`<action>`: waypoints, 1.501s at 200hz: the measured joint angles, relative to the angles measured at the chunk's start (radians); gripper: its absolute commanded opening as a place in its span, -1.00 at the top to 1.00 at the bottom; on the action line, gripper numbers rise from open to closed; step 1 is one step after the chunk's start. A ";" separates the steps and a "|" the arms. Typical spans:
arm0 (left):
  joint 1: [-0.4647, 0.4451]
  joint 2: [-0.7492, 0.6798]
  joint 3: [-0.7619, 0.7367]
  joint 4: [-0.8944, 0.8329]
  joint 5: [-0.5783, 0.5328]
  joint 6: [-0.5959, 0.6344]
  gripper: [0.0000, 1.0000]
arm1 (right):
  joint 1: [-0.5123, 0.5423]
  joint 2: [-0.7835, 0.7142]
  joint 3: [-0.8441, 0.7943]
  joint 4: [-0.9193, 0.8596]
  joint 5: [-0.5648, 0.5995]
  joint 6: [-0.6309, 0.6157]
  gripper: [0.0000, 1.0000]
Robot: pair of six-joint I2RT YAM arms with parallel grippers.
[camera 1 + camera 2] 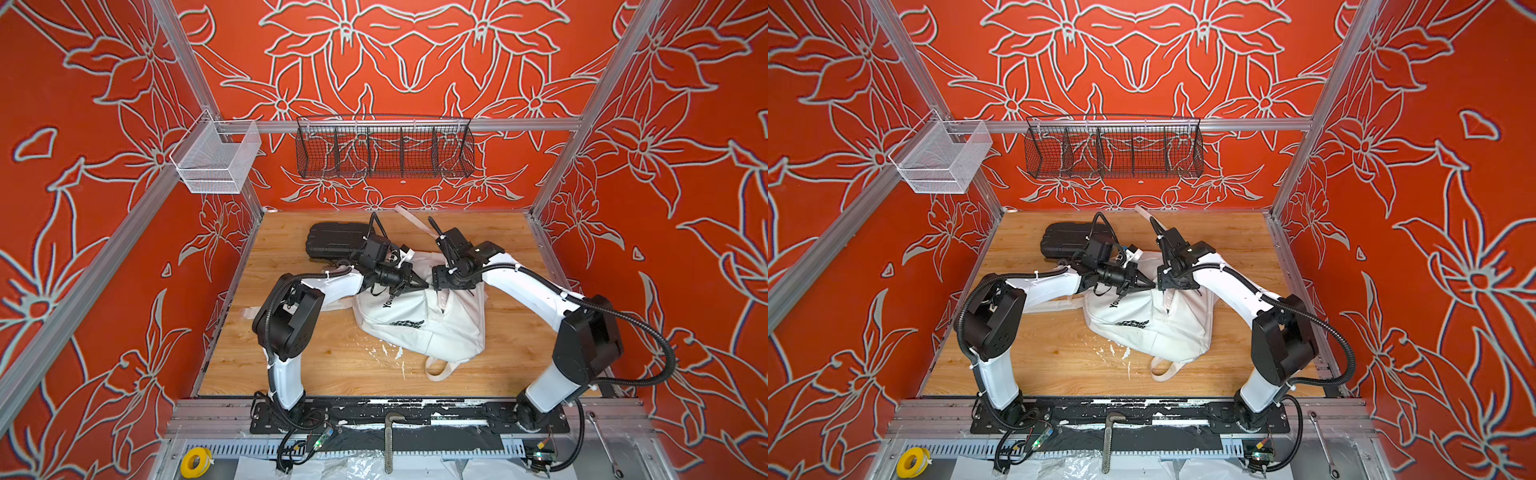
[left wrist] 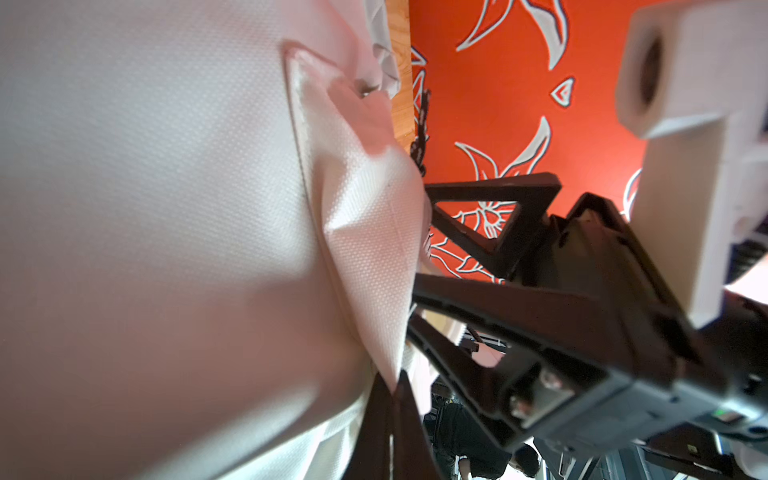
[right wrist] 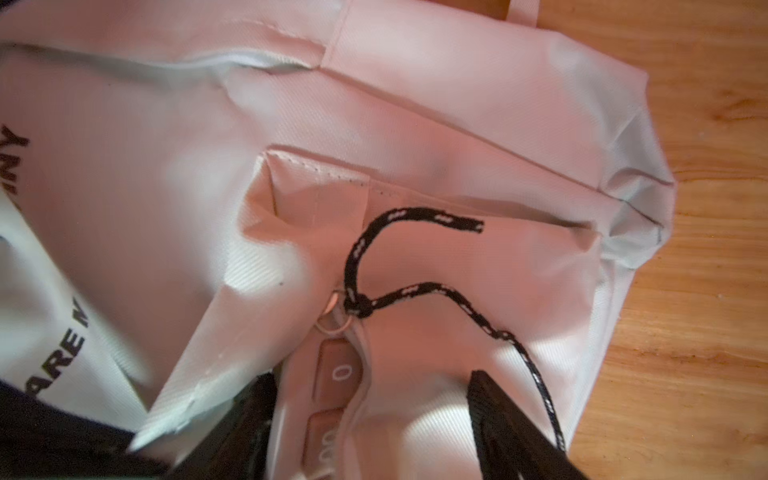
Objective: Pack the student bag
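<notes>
Robot lab cell: aluminium frame [image 1: 519, 124], printed floral walls [image 1: 415, 62], wrench [image 1: 603, 444], tape roll [image 1: 185, 465]

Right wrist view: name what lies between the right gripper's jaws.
White fabric of the student bag lies there, its zipper gap showing keys marked 0, in the right wrist view.

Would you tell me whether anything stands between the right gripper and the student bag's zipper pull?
Nothing visible does. The right gripper, open, sits just short of the black cord zipper pull, with only the student bag's own fabric between. The left gripper pinches a fold alongside.
</notes>
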 measured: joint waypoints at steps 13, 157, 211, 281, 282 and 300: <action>-0.001 0.000 -0.006 -0.024 -0.007 0.003 1.00 | 0.002 -0.001 -0.033 0.015 -0.019 0.004 -0.46; 0.012 0.027 -0.046 0.063 -0.089 -0.232 1.00 | 0.032 0.267 0.106 0.003 0.108 0.072 -0.49; 0.011 0.024 0.014 -0.056 -0.042 -0.093 1.00 | 0.021 0.190 0.097 -0.017 0.065 0.048 -0.52; 0.013 0.011 0.023 -0.112 -0.031 0.003 1.00 | -0.004 0.107 0.088 0.004 -0.080 -0.007 -0.57; 0.013 0.011 0.023 -0.113 -0.031 0.004 1.00 | -0.004 0.103 0.087 0.006 -0.083 -0.008 -0.57; 0.013 0.011 0.023 -0.116 -0.031 0.009 1.00 | -0.008 0.059 0.080 0.034 -0.121 -0.027 -0.59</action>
